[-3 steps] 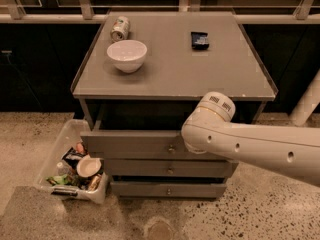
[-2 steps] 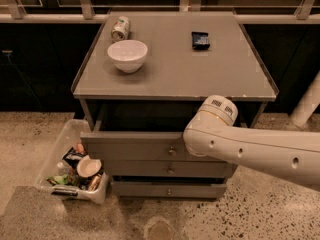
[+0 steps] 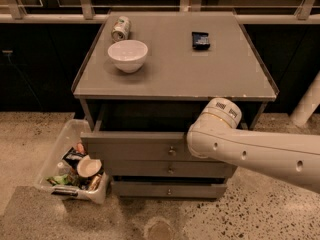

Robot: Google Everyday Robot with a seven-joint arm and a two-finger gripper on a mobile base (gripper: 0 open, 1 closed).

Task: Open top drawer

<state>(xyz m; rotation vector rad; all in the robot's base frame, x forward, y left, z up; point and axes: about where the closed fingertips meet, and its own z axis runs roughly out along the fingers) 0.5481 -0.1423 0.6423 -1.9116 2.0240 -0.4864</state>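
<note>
The top drawer (image 3: 131, 146) of the grey cabinet is pulled out a little, and a dark gap shows behind its front. Its small round knob (image 3: 171, 150) is in plain sight with nothing on it. My white arm (image 3: 235, 144) reaches in from the right, and its rounded end covers the right part of the drawer front. The gripper is hidden behind that end of the arm, somewhere by the drawer's right side.
Two slimmer drawers (image 3: 170, 170) sit shut below. The cabinet top (image 3: 175, 74) carries a white bowl (image 3: 128, 55), a tipped can (image 3: 120, 28) and a dark packet (image 3: 200, 40). A clear bin (image 3: 60, 149) of rubbish stands on the floor at the left.
The arm's end has shifted slightly right and toward the camera. The top drawer's front has come out a little further.
</note>
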